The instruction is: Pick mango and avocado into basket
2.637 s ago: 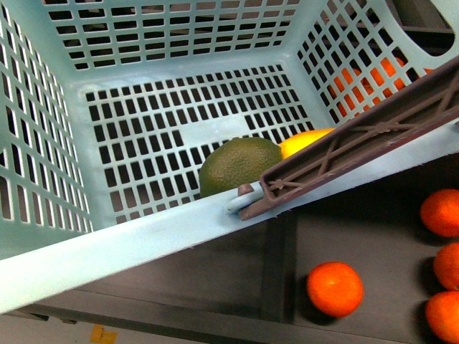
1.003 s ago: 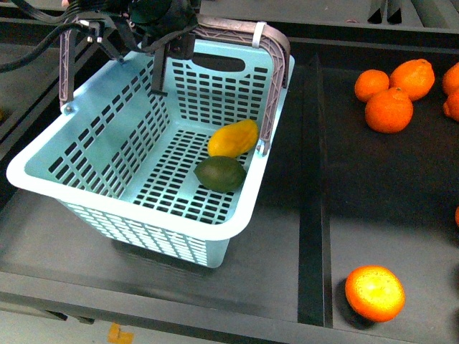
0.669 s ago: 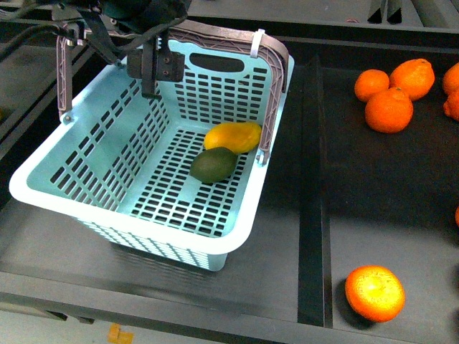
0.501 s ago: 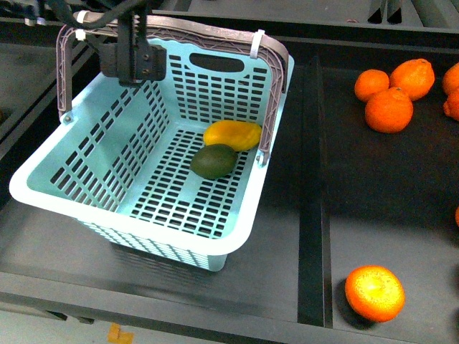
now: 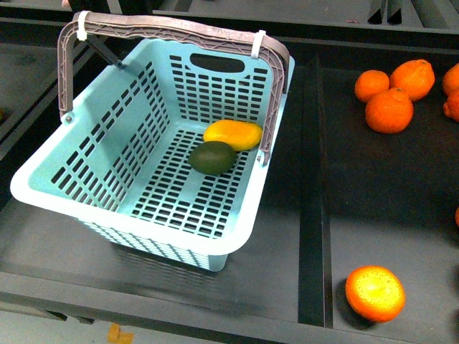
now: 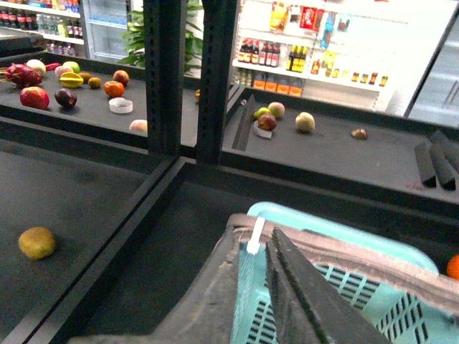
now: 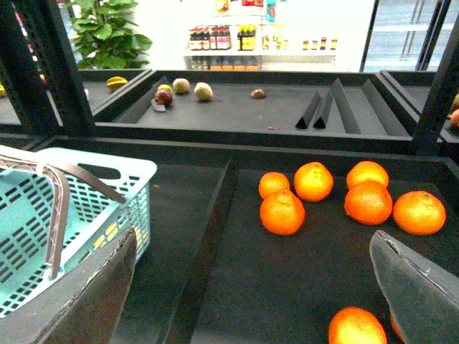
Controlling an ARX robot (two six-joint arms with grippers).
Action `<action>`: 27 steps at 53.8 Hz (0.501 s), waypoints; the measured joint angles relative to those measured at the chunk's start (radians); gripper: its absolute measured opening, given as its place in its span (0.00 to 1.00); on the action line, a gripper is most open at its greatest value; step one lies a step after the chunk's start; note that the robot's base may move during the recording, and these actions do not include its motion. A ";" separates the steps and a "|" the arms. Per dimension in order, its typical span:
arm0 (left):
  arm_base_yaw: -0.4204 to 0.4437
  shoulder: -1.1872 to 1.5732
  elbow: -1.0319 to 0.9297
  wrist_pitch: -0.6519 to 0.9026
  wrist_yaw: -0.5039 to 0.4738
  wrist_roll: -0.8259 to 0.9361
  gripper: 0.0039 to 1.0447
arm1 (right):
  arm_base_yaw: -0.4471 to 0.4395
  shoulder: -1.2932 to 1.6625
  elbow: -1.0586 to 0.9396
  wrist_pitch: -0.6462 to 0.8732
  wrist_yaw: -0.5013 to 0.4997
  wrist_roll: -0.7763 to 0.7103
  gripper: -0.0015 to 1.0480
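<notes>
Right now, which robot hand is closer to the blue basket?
Left. The left gripper hangs nearly shut just above the basket, right over its handle. The right gripper is open, off to the side over the oranges.

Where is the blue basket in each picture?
Front view: the basket fills the left and middle, mango and avocado inside.
Left wrist view: only its rim and handle show, bottom right.
Right wrist view: one corner at the left edge.
Shared landmark: the white zip tie on the handle.
</notes>
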 joint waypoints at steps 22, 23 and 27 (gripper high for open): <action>0.139 -0.319 -0.254 -0.050 0.140 0.059 0.02 | 0.000 0.000 0.000 0.000 0.000 0.000 0.92; 0.143 -0.323 -0.262 -0.048 0.142 0.059 0.02 | 0.000 0.000 0.000 0.000 0.000 0.000 0.92; 0.158 -0.362 -0.293 -0.079 0.152 0.060 0.02 | 0.000 0.000 0.000 0.000 0.000 0.000 0.92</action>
